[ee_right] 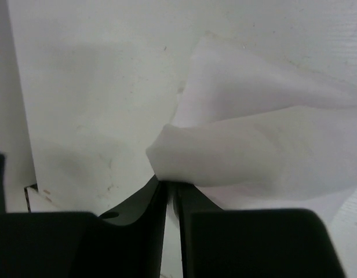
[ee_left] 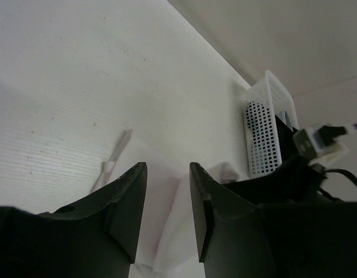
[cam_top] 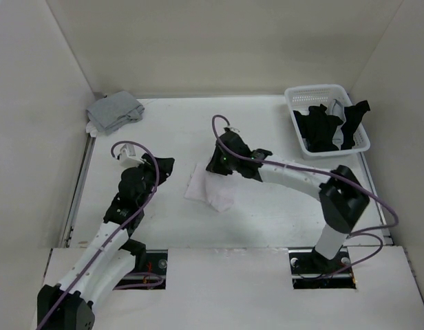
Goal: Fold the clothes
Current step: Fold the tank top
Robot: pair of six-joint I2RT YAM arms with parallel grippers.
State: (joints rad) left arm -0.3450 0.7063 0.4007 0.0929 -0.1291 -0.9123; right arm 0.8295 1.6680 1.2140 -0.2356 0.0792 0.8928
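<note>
Two arms reach over the table in the top view: the right gripper sits on the white top lying mid-table, and the left gripper hangs apart to its left. A grey top lies folded in the far left corner; black tops fill the basket at far right. Left wrist: jaws parted, nothing between them, the white top just beyond. Right wrist: the fingers pinch a raised fold of the white top

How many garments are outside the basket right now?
2. A grey folded top in the far left corner, maybe hiding another beneath; a white top mid-table, pinched by the right gripper. Black tops lie in the basket.
</note>
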